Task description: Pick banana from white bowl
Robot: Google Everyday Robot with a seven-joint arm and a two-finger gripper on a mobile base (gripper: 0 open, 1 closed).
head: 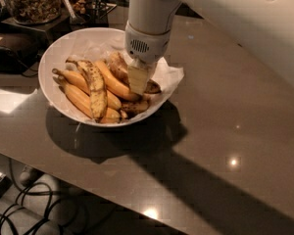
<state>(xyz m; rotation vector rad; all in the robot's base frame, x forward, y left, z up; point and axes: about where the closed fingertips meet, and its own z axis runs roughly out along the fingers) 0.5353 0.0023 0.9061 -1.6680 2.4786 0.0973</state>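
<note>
The pale two-finger claw (137, 82) hangs from the white arm and points straight down into the large round glossy white bowl (46, 68). Its tip is against the short, curved, brown-mottled banana (119, 68) at the back right of the heap. Whether it is wide, narrow or already gripping, I cannot tell. This banana lies on top of the others and partly on the crinkled white paper lining (172, 75), probably the reason for approaching from above. The long yellow black-speckled banana (96, 85) lies well to one side. The bowl sits on the grey-brown worktop (225, 126).
</note>
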